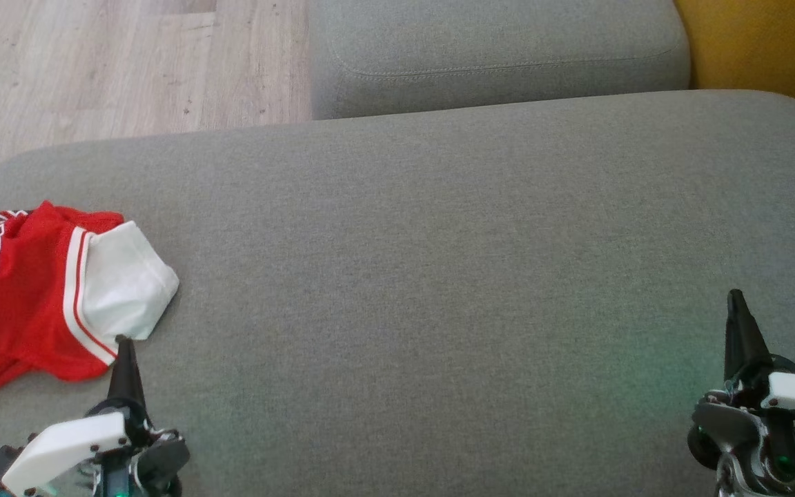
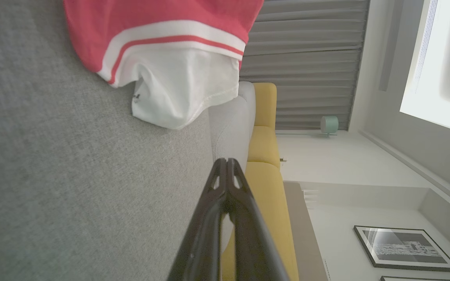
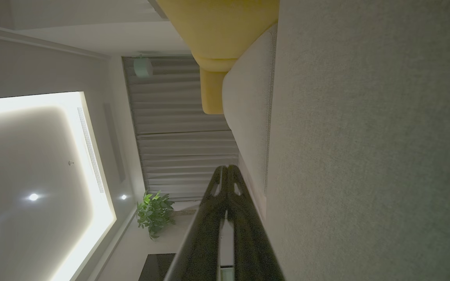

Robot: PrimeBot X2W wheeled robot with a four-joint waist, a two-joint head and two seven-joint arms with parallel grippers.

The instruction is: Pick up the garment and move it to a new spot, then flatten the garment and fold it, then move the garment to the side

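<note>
Garment [image 1: 18, 297], a red jersey with a white sleeve [image 1: 128, 290], lies crumpled at the left edge of a grey cushion [image 1: 439, 276] in the head view, partly cut off by the frame. The left jaws rise at the lower left, pressed shut on nothing, their tip just at the sleeve's near hem; whether it touches the cloth cannot be told. The right jaws stand at the lower right, also shut and empty, well apart from the garment. A second grey cushion [image 1: 494, 55] and wooden floor [image 1: 94, 62] lie beyond.

In the left wrist view the closed jaws point past the white sleeve, with bare cushion between them. A yellow sofa [image 2: 264, 148] and curtains [image 2: 307, 58] show behind.

In the right wrist view the shut jaws run alongside bare grey cushion, with a potted plant [image 3: 154, 212] beyond.
</note>
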